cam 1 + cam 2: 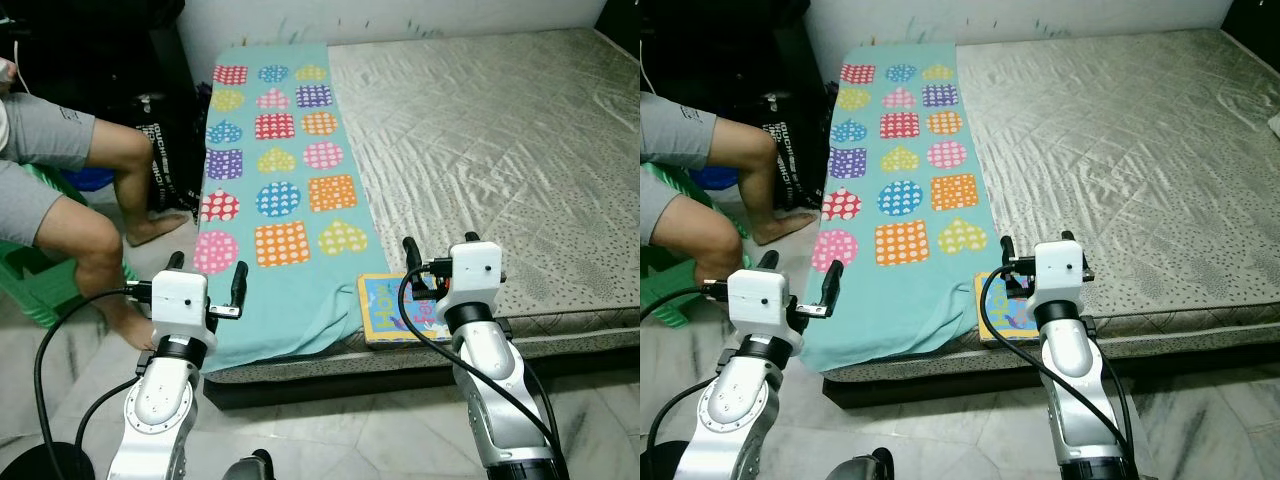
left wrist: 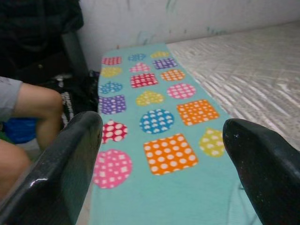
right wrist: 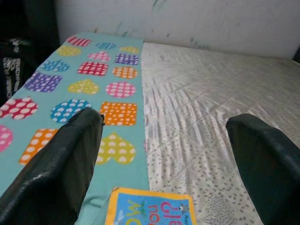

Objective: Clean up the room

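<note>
A teal blanket (image 1: 262, 299) printed with colourful dotted hearts and squares lies along the left side of the bed (image 1: 500, 150), and its front edge hangs over the side. A children's picture book (image 1: 383, 306) rests at the bed's front edge, just right of the blanket. My right gripper (image 1: 440, 246) is open above the book (image 3: 150, 208), with nothing between its fingers. My left gripper (image 1: 210, 265) is open and empty in front of the blanket's near left corner (image 2: 154, 122).
A person (image 1: 60, 200) sits on a green stool (image 1: 30, 280) to the left, with bare feet on the floor beside the bed. A black bag (image 1: 165, 150) leans between the person and the bed. Marble floor (image 1: 330, 430) lies between me and the bed.
</note>
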{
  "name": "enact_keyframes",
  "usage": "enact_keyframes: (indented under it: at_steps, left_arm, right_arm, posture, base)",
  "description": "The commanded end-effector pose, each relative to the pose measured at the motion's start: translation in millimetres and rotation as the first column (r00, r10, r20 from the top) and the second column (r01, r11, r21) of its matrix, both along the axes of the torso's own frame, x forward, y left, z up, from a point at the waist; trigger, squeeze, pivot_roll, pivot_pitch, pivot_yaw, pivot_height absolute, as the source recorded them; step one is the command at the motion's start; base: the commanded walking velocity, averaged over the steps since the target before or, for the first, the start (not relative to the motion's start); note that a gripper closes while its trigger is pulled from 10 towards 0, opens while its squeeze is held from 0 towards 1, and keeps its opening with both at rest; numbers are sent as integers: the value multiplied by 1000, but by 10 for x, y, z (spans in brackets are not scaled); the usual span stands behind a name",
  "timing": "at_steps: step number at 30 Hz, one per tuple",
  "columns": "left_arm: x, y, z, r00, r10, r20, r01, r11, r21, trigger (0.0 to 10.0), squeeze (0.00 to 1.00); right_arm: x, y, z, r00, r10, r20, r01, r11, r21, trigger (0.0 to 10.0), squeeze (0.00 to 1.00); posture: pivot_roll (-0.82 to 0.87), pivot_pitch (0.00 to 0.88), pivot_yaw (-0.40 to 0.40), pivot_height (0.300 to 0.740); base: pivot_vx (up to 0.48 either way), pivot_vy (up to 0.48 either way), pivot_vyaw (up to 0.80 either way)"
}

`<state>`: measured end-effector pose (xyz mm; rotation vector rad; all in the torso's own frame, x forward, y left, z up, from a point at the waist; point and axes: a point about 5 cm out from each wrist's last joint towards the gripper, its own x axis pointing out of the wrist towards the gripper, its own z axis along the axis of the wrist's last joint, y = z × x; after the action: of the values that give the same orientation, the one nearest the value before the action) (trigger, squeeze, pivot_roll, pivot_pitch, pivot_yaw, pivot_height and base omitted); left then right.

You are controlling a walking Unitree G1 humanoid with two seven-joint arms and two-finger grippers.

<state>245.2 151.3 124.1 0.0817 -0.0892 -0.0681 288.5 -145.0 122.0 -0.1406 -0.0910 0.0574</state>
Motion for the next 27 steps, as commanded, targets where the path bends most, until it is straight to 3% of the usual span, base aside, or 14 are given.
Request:
enact_keyframes:
  at_steps: [1,10,27]
  left_arm:
    - [-11,-3,-46,1000,-6,-22,6,1000,-6,10000,0]
    - [42,-124,-34,995,-96,-11,96,995,-40,10000,0]
    - [45,-140,-47,993,-121,-20,119,991,-61,10000,0]
  right_arm:
    - [-14,22,16,1000,14,6,-14,1000,-1,10000,0]
    - [96,35,41,1000,23,16,-23,1000,-7,10000,0]
    - [91,2,-8,1000,22,7,-21,999,-32,10000,0]
  posture:
    - [14,203,3,731]
    - [14,184,1,731]
    - [11,198,3,731]
  base:
    - [0,0,0]
    - [0,0,0]
    - [289,0,0]
